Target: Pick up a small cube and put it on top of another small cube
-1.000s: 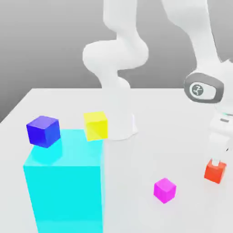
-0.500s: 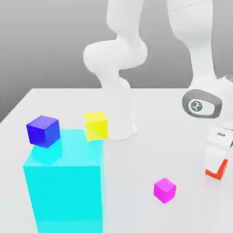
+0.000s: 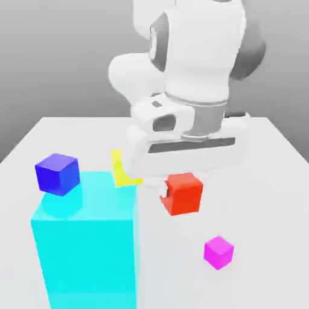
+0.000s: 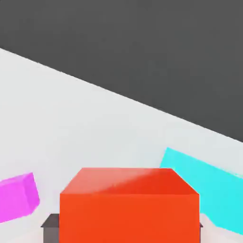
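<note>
Gripper (image 3: 181, 192) below the white hand of the arm (image 3: 193, 60), near mid-frame in the exterior view, fingers clamped on the small cube (image 3: 183, 193) — red to orange-red, held clear above the white table (image 3: 265, 181), with one finger tip just visible at its edge on the exterior view's left. In the hand view, same cube (image 4: 129, 204) close in front of the camera, dark finger pads (image 4: 50, 227) showing at either lower side of it and touching it.

Magenta cube (image 3: 218, 251) resting on the table, lower in the exterior view and toward its right of the held cube, apart from it; in the hand view (image 4: 18, 197) lying on the table to one side of the red cube.

Tall cyan block (image 3: 87, 241) standing on the table at the exterior view's left; part of it (image 4: 209, 190) also seen in the hand view on the other side of the red cube. Blue cube (image 3: 57, 174) sitting on the cyan block's top, at its far left corner in the exterior view.

Yellow cube (image 3: 122, 172) on top of the cyan block, at its far right corner — partly hidden by the hand.
</note>
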Robot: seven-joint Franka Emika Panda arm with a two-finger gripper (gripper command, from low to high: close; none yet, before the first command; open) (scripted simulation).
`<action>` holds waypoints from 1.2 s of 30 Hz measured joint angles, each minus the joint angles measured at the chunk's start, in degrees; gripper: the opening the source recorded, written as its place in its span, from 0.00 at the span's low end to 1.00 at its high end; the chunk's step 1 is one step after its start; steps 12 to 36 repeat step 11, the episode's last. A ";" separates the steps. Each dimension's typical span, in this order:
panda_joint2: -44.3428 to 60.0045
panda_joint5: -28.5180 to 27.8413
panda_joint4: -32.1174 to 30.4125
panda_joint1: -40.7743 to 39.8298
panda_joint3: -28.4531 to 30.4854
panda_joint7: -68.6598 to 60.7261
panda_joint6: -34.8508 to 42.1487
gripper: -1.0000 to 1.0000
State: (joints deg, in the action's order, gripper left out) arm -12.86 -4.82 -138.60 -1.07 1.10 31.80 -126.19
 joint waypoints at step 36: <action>-4.22 0.95 -1.51 -9.07 10.96 -6.17 2.91 1.00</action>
